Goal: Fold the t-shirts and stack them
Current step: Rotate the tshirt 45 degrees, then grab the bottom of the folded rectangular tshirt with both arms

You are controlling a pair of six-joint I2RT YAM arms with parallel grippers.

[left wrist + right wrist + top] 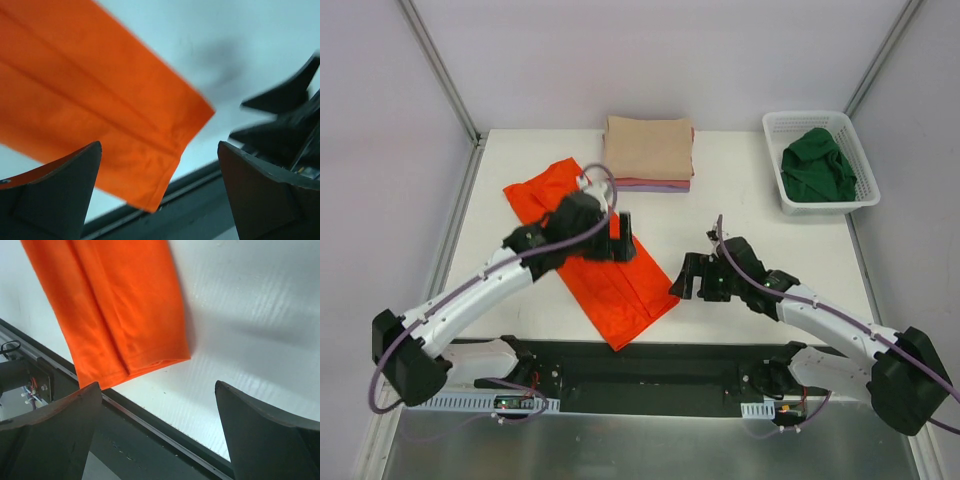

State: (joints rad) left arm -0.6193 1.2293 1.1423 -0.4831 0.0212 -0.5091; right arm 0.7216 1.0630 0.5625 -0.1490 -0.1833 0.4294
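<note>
black fingers of the left claw (620,238) stand wide apart with nothing between them. it hovers over the middle of the orange t-shirt (620,290); it does not touch the cloth. its white arm runs back in a shallow bend to the base at the near left.

the right claw (688,278) is spread apart too and holds nothing. it sits over bare surface (750,220), just beside the shirt's near right edge, and its arm stretches low from the near right base.

the orange shirt lies folded into a long strip, slanting from far left to the near middle. behind it is a folded stack with the beige t-shirt (648,147) on top and pink (642,181) and lavender (660,188) edges beneath. the dark green t-shirt (818,165) lies bunched in the white mesh basket (775,125) at far right.
</note>
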